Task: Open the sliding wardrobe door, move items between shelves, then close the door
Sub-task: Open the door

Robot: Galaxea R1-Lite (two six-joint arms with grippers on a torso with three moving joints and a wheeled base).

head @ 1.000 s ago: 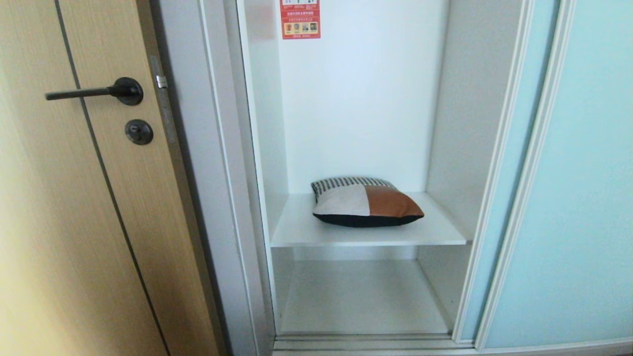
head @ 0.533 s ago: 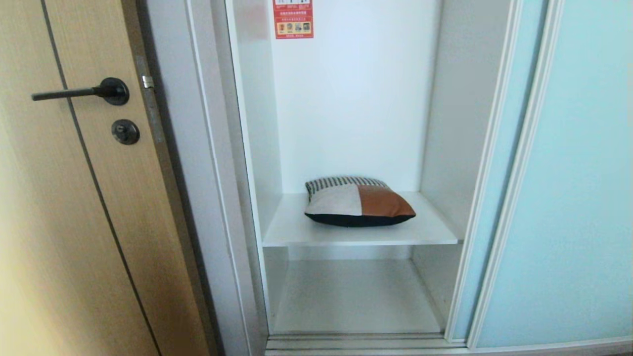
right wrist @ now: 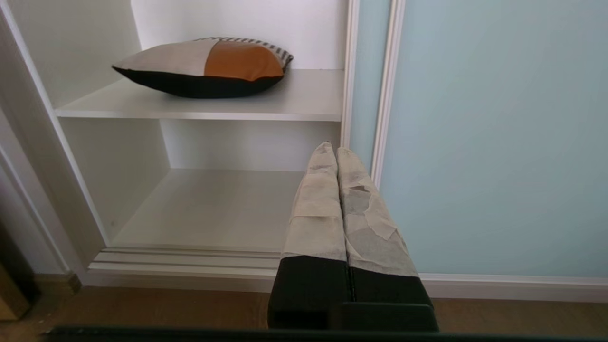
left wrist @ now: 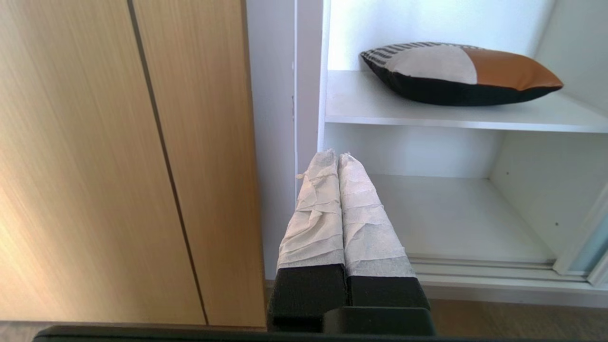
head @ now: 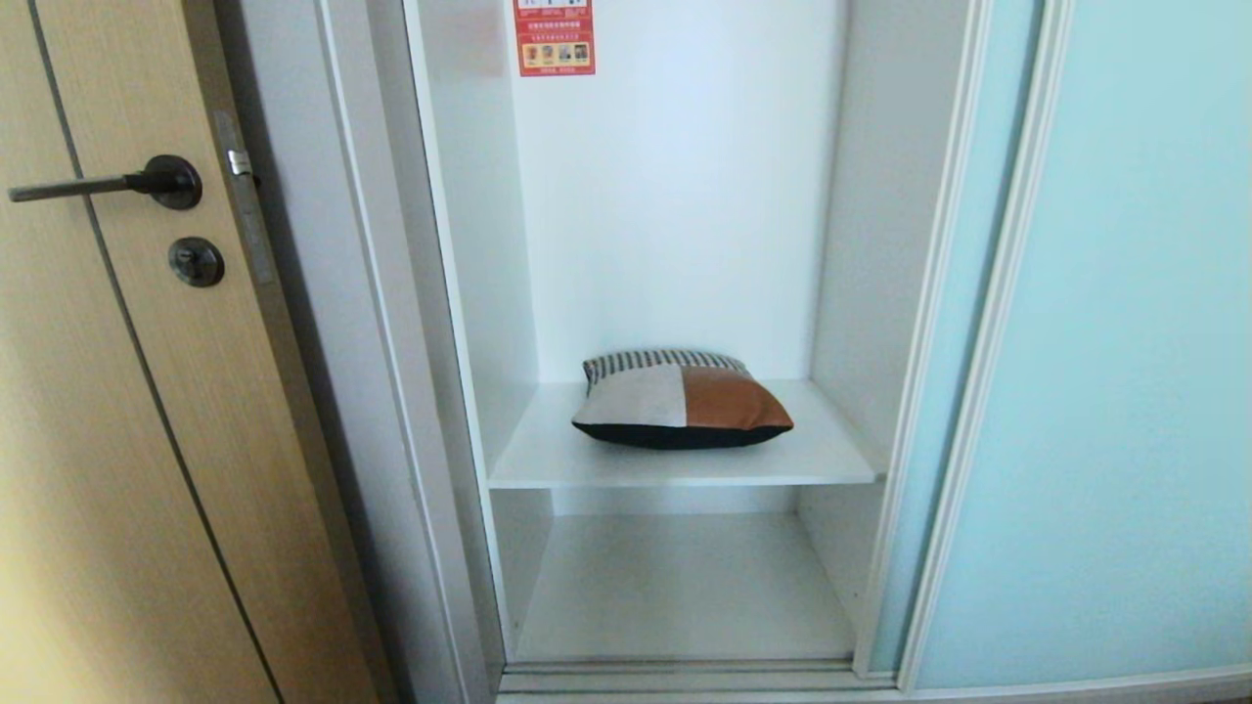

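The sliding wardrobe door (head: 1125,342) is a pale aqua frosted panel, slid to the right, and the white compartment stands open. The item (head: 685,401), a soft black, tan-brown and white cushion-like bundle, lies on the upper of two shelves (head: 548,460). The lower shelf (head: 675,587) is bare. Neither arm shows in the head view. My left gripper (left wrist: 337,154) is shut on nothing, low before the compartment's left post, with the item (left wrist: 456,71) above it. Equally low, my right gripper (right wrist: 335,148) is shut and empty before the door's frame (right wrist: 384,95).
A light wooden door (head: 117,440) with a black lever handle (head: 108,183) stands left of the wardrobe. A red sticker (head: 554,37) is on the back wall. The door's floor track (head: 685,675) runs along the compartment's foot, above a brown wooden floor (right wrist: 142,308).
The whole head view has shifted left in the picture, so the camera has moved to the right. The item stays on its shelf.
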